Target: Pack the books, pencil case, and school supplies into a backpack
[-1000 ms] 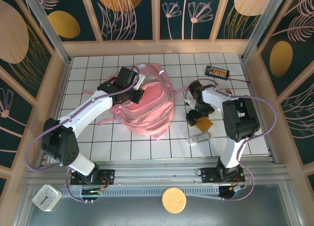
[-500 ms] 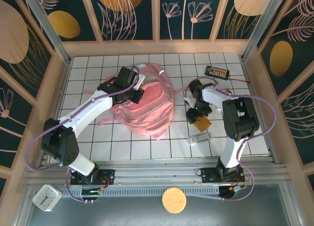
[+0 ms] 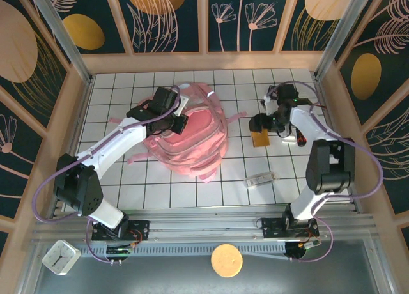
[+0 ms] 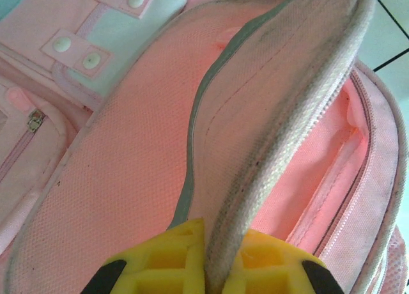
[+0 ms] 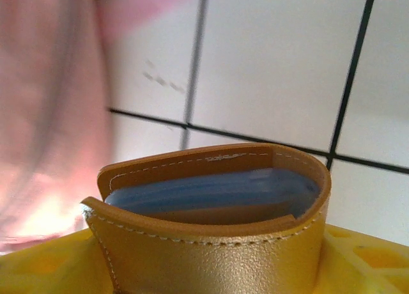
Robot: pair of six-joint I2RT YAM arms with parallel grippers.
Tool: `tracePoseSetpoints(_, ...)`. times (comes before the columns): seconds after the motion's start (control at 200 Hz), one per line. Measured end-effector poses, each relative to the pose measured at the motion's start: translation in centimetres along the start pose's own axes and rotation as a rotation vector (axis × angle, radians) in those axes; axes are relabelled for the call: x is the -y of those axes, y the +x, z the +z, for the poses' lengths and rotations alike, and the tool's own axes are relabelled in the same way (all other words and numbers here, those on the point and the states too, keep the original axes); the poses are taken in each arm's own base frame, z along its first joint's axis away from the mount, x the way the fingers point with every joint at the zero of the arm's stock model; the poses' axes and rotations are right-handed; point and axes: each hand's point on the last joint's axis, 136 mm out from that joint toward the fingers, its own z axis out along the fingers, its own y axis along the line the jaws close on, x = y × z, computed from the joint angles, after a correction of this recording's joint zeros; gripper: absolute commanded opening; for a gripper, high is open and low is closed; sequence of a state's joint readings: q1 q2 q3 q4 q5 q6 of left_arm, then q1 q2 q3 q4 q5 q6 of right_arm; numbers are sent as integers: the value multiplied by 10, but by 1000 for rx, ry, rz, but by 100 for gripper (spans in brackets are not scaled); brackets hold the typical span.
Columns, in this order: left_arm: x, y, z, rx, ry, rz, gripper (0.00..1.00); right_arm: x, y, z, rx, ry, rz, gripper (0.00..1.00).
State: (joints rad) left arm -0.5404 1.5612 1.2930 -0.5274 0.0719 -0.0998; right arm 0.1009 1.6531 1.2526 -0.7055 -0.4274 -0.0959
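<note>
The backpack (image 3: 192, 140), soft and pink, lies in the middle of the top view on the white tiled table (image 3: 128, 179). The left gripper (image 3: 177, 119) sits at the upper left of the bag, clamped on its flap. To the right of the bag, and apart from it, the right gripper (image 3: 261, 129) grips the orange-brown book (image 3: 259, 139) by its upper edge. Further down, toward the lower right, the whitish block (image 3: 261, 178) lies flat on the tiles, well apart from bag and book.

In the left wrist view the yellow fingers (image 4: 169, 255) at the bottom edge pinch the grey-trimmed flap (image 4: 211, 134) of the backpack (image 4: 38, 147). The pink lining of an open compartment shows at the right.

In the right wrist view the orange-brown book (image 5: 211, 255) takes up the lower half. It is bowed into a curve between the yellow fingers (image 5: 364, 255), with blue leaves visible inside its cover. Blurred pink fabric runs down the left edge, over the tiles.
</note>
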Motion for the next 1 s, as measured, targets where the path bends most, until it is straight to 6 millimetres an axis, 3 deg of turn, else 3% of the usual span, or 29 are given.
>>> tracePoseSetpoints(0.275,5,-4,-2,8,29,-45,0,-69,-48,-41,214,-318,109,72)
tracePoseSetpoints(0.405,9,-5,-3,7,51,-82,0,-112,-57,-37,246,-459,159,73)
tracePoseSetpoints(0.656,17,-12,-6,21,100,-165,0,-198,-56,-18,206,-685,235,73)
tracePoseSetpoints(0.901,19,-17,-7,34,114,-232,0,-224,-49,20,142,-719,355,78)
tracePoseSetpoints(0.956,18,-17,-7,35,111,-241,0,-225,-48,25,134,-712,377,97)
tracePoseSetpoints(1.001,18,-17,-7,36,111,-243,0,-225,-48,27,137,-705,384,99)
